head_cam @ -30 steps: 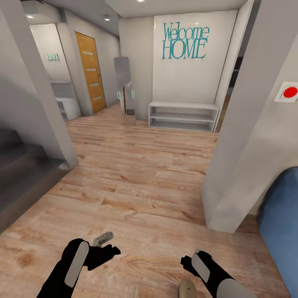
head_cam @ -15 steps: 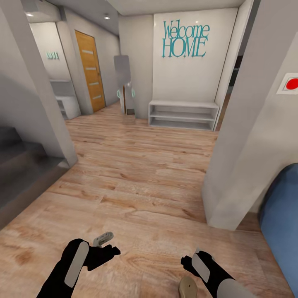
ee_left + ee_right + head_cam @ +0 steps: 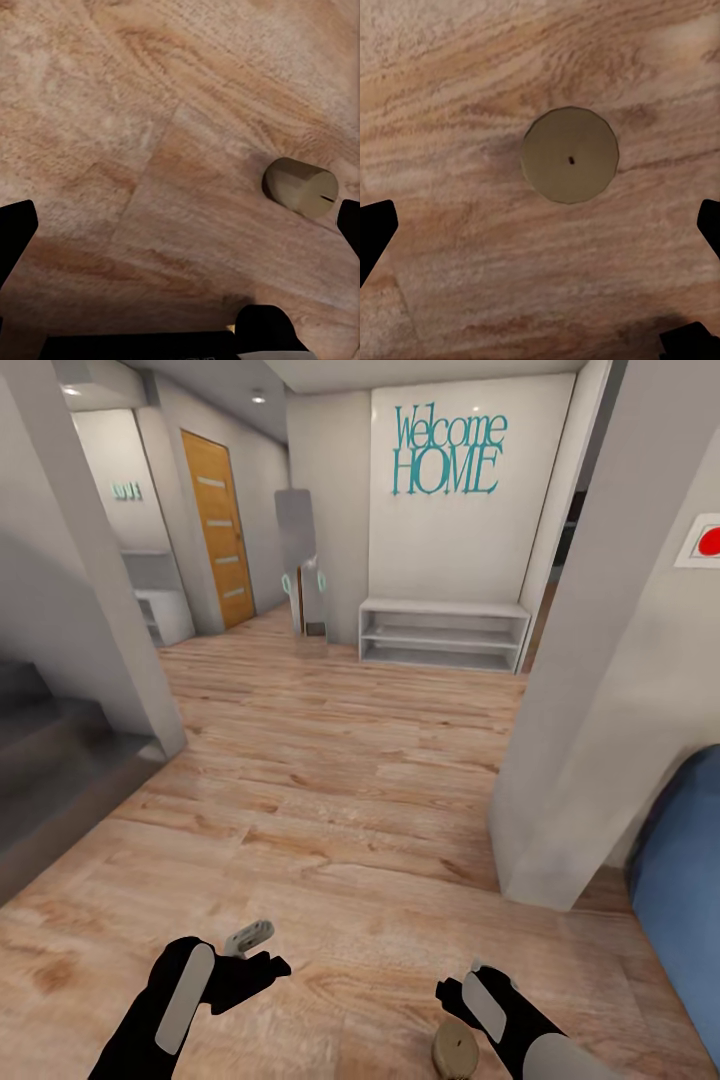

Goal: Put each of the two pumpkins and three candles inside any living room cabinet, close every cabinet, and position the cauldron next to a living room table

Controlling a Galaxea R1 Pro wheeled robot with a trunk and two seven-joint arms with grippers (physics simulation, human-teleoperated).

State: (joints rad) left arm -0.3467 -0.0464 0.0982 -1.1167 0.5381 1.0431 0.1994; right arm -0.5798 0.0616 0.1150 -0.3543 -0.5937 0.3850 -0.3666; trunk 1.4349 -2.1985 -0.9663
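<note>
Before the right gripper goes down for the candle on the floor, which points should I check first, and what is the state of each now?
1. Candle upright, wick facing the right wrist camera: ok.
2. Candle centred between the right gripper fingers: ok in the right wrist view.
3. Right gripper open: ok, fingers stand wide apart.
4. Left gripper empty and open: ok.
5. Wood floor around the candle free of other things: ok.
6. Height of the gripper above the candle: cannot tell.
</note>
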